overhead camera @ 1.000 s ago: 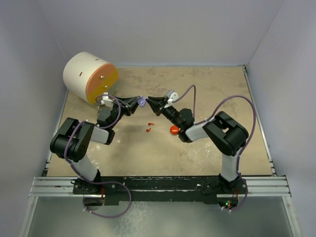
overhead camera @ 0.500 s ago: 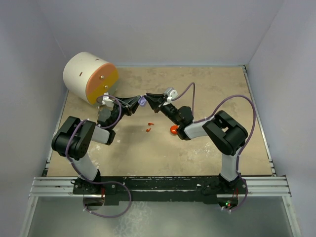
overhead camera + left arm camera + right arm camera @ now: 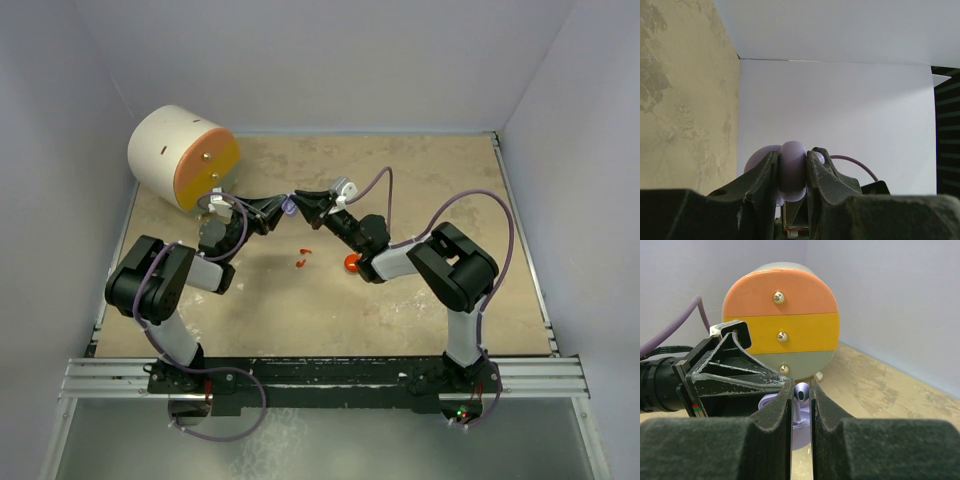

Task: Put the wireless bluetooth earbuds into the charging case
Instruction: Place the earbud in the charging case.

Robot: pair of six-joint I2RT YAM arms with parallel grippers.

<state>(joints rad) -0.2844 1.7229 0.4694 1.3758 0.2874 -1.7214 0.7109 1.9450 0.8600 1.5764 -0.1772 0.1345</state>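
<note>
Pinching smooth rounded lavender case (image 3: 792, 172), L gripper (image 3: 793, 159); R gripper (image 3: 801, 387) clamped on tiny glossy earbud (image 3: 801, 392).

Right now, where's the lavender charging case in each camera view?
Top external: lavender charging case upper centre-left, where both arms' tips meet.
Left wrist: case bottom centre, pinched edge-on.
Right wrist: case low centre, behind near fingers.
Landmark: left gripper clamped on it.
</note>
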